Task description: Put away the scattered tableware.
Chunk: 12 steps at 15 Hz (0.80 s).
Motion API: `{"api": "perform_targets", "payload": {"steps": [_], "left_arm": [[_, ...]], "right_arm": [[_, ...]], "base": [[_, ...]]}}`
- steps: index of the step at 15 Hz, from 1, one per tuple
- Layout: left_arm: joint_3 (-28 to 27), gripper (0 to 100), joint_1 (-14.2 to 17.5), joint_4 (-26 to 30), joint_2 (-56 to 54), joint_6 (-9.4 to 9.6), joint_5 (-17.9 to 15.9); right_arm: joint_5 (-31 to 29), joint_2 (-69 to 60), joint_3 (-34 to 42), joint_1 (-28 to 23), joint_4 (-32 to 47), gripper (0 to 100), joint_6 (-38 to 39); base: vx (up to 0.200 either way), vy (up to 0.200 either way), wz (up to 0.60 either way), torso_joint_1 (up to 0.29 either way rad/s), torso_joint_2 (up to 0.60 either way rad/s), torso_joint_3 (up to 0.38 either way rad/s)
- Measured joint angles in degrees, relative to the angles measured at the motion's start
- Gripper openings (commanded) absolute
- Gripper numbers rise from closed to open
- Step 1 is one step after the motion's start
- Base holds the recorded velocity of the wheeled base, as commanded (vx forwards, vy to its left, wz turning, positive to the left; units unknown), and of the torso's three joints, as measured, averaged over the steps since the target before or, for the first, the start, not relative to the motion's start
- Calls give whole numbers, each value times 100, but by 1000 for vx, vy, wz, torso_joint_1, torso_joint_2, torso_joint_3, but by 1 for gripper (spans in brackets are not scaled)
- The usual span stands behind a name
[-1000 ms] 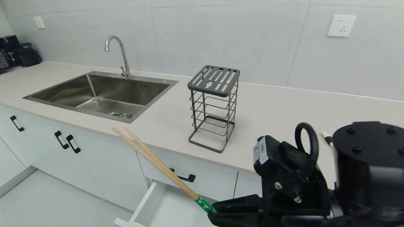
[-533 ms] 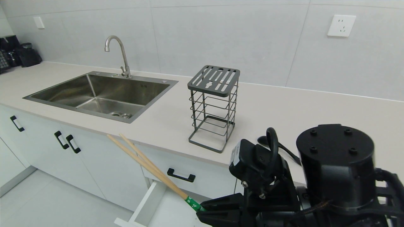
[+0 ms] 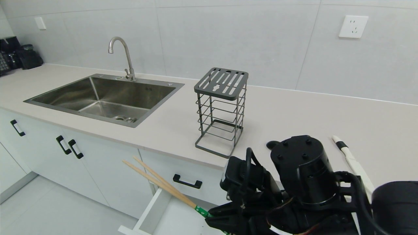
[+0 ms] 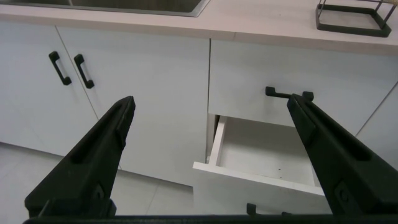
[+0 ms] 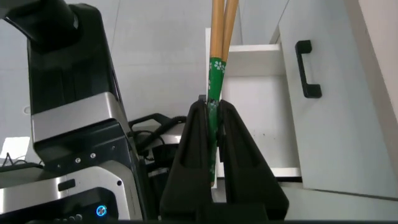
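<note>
Head view: the right gripper (image 3: 215,220) was clenched on the green ends of two chopsticks (image 3: 160,184), which pointed up and away from it above the open drawer (image 3: 150,209).

Left wrist view: the left gripper (image 4: 211,106) was spread wide, with the drawer (image 4: 214,143) just beyond its fingertips.

Right wrist view: the chopsticks (image 5: 221,37) sat pinched between the fingers, with the drawer (image 5: 261,112) behind them.

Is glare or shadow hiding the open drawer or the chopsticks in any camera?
Head view: even light, soft reflections only in the sink; the right arm covers part of the drawer. Left wrist view: drawer inside evenly lit. Right wrist view: chopsticks plain against the white drawer, no glare.
</note>
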Motion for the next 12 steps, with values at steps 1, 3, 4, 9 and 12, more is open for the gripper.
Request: {"api": "perform_targets", "payload": {"steps": [1,3,4,9,12], "left_arm": [[0,100,0,-5,0,0,0],[0,100,0,-2,0,0,0],[0,100,0,-2,0,0,1],[0,100,0,1,0,0,0],[0,100,0,1,0,0,0]], "right_arm": [[-5,60,0,0,22,0,-15],[0,162,-24,-16,30,0,-17],[0,208,-44,-38,28,0,-17],[2,378,-168,-66,55,0,-17],[2,463,-271,-66,104,0,-17]], "base": [[0,0,0,-124,256,110],[0,0,0,-200,391,188],[0,0,0,-242,461,222],[0,0,0,-249,484,232],[0,0,0,-251,471,212]]}}
